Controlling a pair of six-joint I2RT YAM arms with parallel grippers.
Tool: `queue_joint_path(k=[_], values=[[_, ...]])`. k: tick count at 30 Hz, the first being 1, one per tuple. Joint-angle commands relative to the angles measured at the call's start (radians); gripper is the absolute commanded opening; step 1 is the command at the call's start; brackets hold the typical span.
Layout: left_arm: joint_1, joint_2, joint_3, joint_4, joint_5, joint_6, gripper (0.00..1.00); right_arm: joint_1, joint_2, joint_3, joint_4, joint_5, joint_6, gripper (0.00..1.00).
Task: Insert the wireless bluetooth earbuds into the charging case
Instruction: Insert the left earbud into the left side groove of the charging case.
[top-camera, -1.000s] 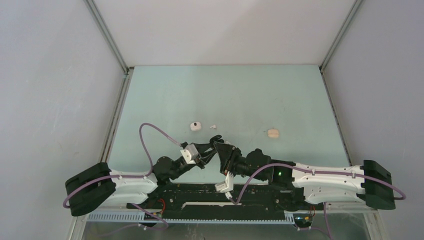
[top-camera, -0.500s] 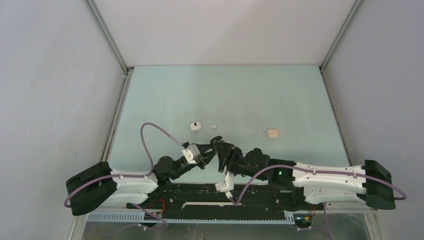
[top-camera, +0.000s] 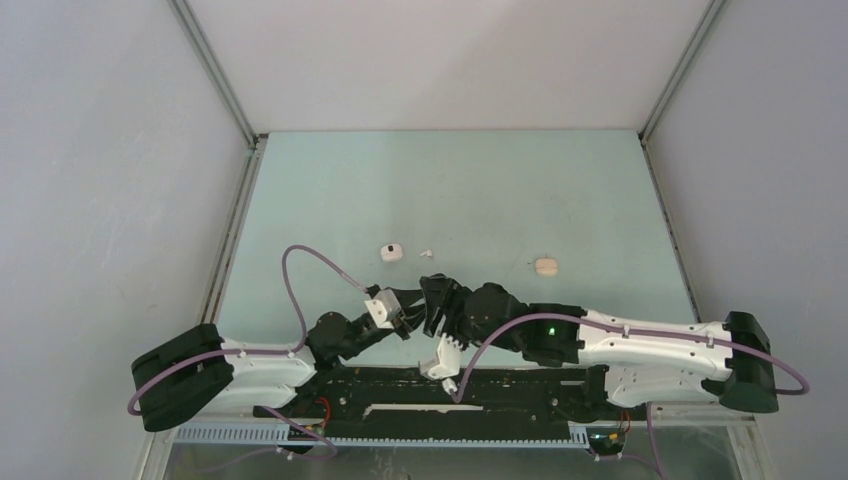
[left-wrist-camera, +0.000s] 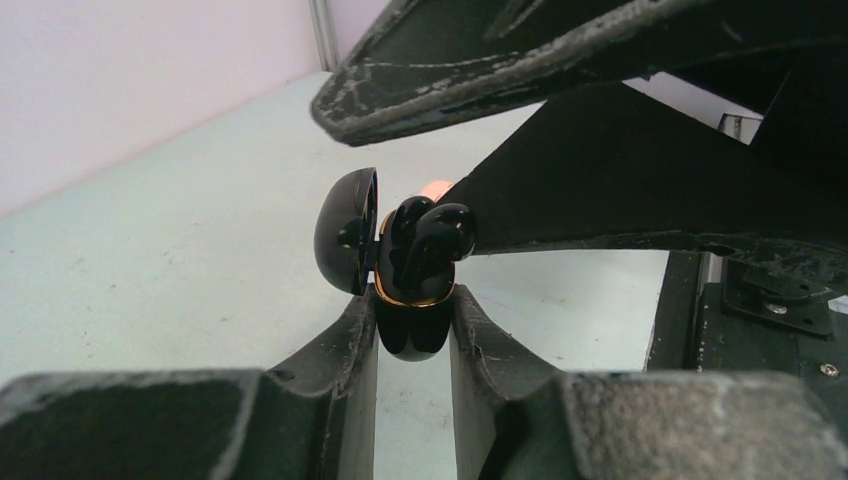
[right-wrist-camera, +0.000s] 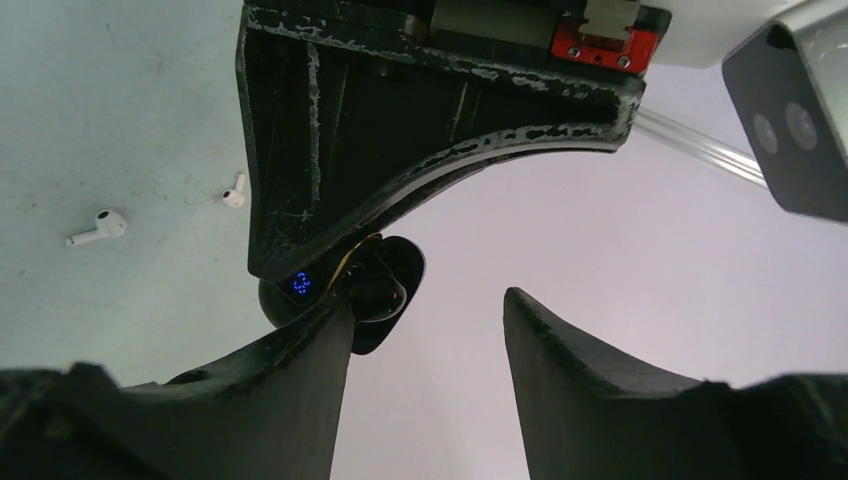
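Observation:
My left gripper (left-wrist-camera: 412, 300) is shut on a black charging case (left-wrist-camera: 410, 325) with a gold rim, held above the table with its lid (left-wrist-camera: 348, 230) open. Black earbuds (left-wrist-camera: 435, 232) sit in the case, their tops sticking out. My right gripper (right-wrist-camera: 428, 300) is open with nothing between its fingers. Its left finger (right-wrist-camera: 310, 360) lies against the case (right-wrist-camera: 385, 300), beside a blue light (right-wrist-camera: 302, 283). In the top view the two grippers (top-camera: 405, 312) (top-camera: 435, 298) meet at the near middle. Two white earbuds (right-wrist-camera: 97, 227) (right-wrist-camera: 234, 192) lie on the table.
A white case (top-camera: 390, 252) and a white earbud (top-camera: 425, 253) lie on the pale green table (top-camera: 500, 190) beyond the grippers. A peach-coloured case (top-camera: 545, 266) lies to the right. Grey walls close in the table on three sides.
My right arm has barely moved, but its gripper has turned in against the case. My left gripper has stayed almost still with the case in it.

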Motion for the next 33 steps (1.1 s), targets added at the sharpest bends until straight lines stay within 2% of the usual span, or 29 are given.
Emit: queue_joint_path(k=[1, 5, 9, 17, 24, 29, 33], values=[[0.004, -0.022, 0.032, 0.053, 0.03, 0.015, 0.0, 0.0, 0.06, 0.132, -0.218, 0.031, 0.095, 0.6], [0.004, -0.034, 0.03, 0.051, 0.031, 0.019, 0.0, -0.016, 0.114, 0.273, -0.387, 0.022, 0.182, 0.61], [0.004, -0.044, 0.022, 0.066, 0.018, 0.011, 0.0, -0.031, 0.14, 0.346, -0.492, -0.006, 0.222, 0.65], [0.006, -0.022, 0.013, 0.117, 0.032, -0.017, 0.0, -0.068, 0.161, 0.465, -0.638, -0.115, 0.342, 0.74], [0.033, 0.03, 0.016, 0.18, 0.118, -0.09, 0.0, -0.111, 0.214, 0.675, -0.746, -0.183, 0.489, 0.78], [0.048, 0.063, 0.021, 0.214, 0.164, -0.117, 0.0, -0.146, 0.257, 0.843, -0.904, -0.293, 0.618, 0.83], [0.048, 0.077, 0.03, 0.216, 0.194, -0.122, 0.0, -0.25, 0.283, 0.934, -1.021, -0.49, 0.755, 0.86]])
